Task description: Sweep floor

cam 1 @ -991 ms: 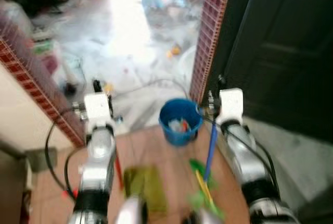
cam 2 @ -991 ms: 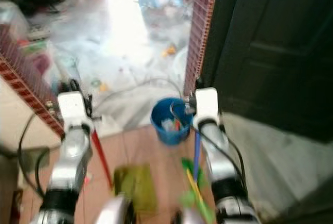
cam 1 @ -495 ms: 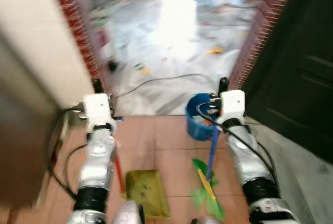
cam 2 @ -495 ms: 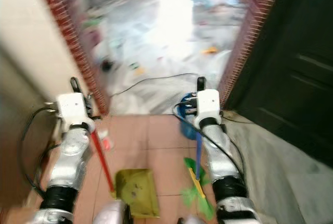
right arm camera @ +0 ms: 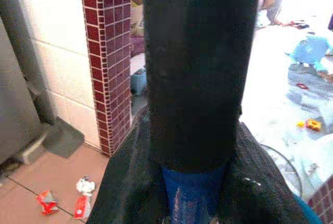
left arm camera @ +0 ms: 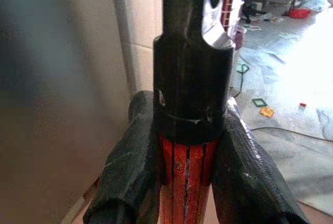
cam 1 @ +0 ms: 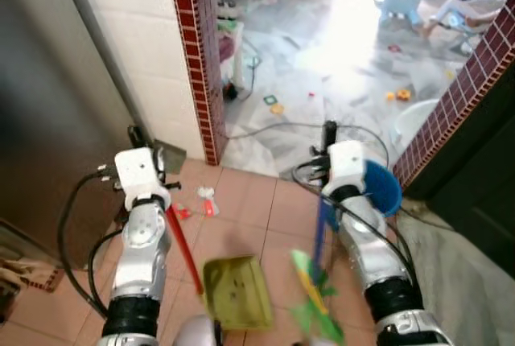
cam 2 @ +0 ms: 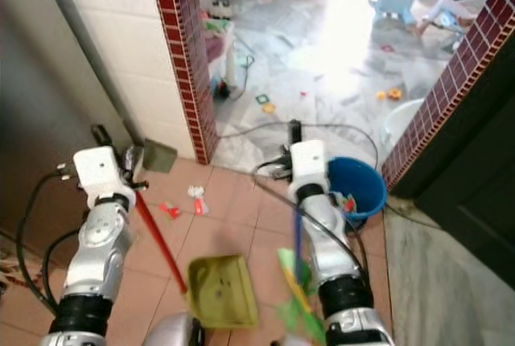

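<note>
Scraps of red and white litter [cam 1: 195,201] lie on the terracotta floor tiles [cam 1: 241,201], just ahead of the brick pillar [cam 1: 203,56], so by my reckoning the sweeping has hardly begun there.

Left of the pillar stands a grey door or panel [cam 1: 48,121], close against the robot's left arm. The left tool [left arm camera: 182,182] is clamped on the red handle [cam 1: 183,249] of the dustpan [cam 1: 237,291], whose yellow-green pan hangs low over the tiles, nearer the robot than the pillar. It looks to carry only a few dark specks, though blur makes that uncertain.

Right of the pillar, the right tool [right arm camera: 192,182] grips the blue stick [cam 1: 322,233] of the broom [cam 1: 315,302], its green bristles blurred beside the pan. Further right, a blue bucket [cam 1: 382,187] sits by a second brick edge and a dark door [cam 1: 483,161].

Room is tight: the tiled patch is hemmed by panel, pillar, bucket and door. Beyond the pillar the pale floor opens wide but is strewn with toys, bits and a trailing black cable [cam 1: 273,129], which the broom could snag.
</note>
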